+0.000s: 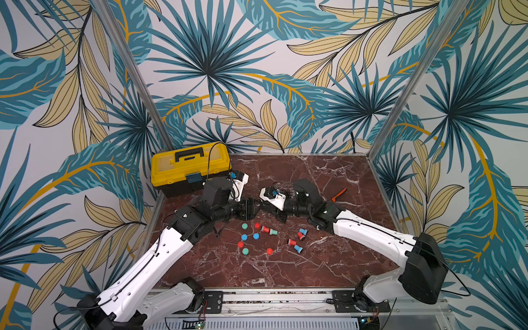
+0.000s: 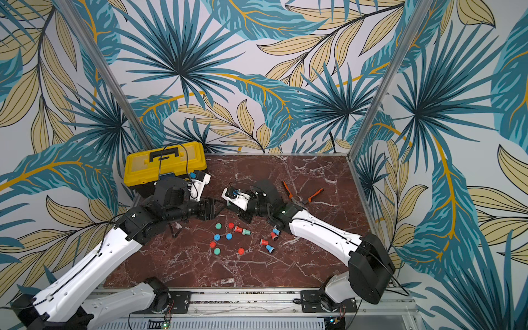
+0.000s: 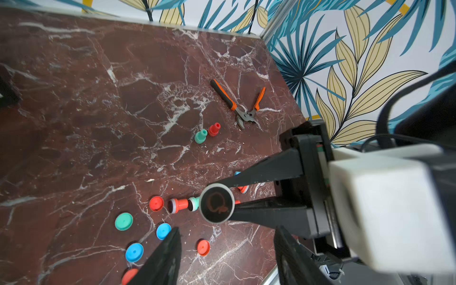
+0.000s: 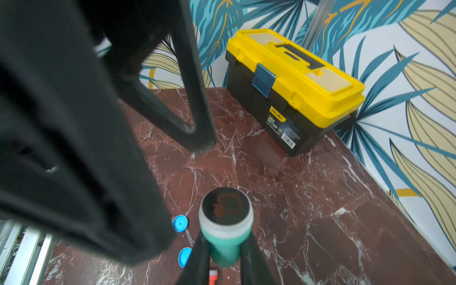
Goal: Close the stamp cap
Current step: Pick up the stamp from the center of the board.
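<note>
The right gripper [image 4: 225, 243] clenched the green stamp [image 4: 226, 214] by its body above the tabletop [image 3: 98, 123], its bare inked face toward the left gripper [image 3: 227, 232]; that one stood parted and, seemingly, empty; a green cap [image 3: 123, 221] lay loose below.

- Robot lab cell: left arm [image 1: 160, 257] and right arm [image 1: 371, 237] bolted to an aluminium rail [image 1: 274, 300].
- Marble-look worktop [image 1: 285, 271] boxed in by leaf-print panels [image 1: 257, 43] on metal posts [image 1: 136, 77].
- Workshop kit around: yellow toolbox [image 1: 190, 167], pliers [image 3: 232, 102].
</note>
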`<state>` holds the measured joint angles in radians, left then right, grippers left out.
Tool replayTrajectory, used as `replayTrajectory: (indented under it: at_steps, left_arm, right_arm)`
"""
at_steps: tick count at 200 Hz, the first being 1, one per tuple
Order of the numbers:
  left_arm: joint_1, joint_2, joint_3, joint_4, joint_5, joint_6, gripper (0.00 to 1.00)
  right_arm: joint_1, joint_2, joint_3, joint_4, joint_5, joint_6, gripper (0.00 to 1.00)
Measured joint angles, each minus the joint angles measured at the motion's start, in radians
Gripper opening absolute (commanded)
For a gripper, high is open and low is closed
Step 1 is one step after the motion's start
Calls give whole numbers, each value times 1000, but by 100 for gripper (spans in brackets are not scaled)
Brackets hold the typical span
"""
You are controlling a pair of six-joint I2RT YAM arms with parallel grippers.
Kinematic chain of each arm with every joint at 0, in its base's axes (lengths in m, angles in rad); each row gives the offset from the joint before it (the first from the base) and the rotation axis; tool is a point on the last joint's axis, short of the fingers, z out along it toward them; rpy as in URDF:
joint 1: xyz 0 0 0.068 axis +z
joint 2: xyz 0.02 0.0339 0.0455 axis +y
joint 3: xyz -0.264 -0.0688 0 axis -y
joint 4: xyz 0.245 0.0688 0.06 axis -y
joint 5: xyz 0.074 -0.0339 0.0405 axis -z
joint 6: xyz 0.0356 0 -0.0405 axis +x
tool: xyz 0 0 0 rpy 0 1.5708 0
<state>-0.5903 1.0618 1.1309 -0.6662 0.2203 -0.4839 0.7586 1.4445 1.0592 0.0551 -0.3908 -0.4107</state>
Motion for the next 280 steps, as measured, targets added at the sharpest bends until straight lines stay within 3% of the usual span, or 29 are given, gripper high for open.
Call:
replayTrajectory:
  at_steps: [73, 143, 201, 228, 242, 280]
  left_arm:
    - [-17, 56, 26, -2, -22, -81, 43]
    - [-25, 50, 16, 5, 50, -118, 41]
    - [-33, 27, -12, 13, 35, -127, 18]
    - [-37, 16, -3, 14, 37, -125, 15]
    - [-37, 16, 19, 11, 48, -123, 14]
    - [-48, -10, 105, 26, 129, -119, 14]
  right_arm:
    - [11, -12, -14, 28, -34, -43, 5]
    - [21, -28, -14, 35, -25, -72, 5]
    - [27, -30, -11, 10, -24, -99, 4]
    - [32, -46, -10, 10, -17, -99, 15]
    - [33, -65, -9, 16, -9, -98, 27]
    - [34, -160, -9, 87, 2, -65, 40]
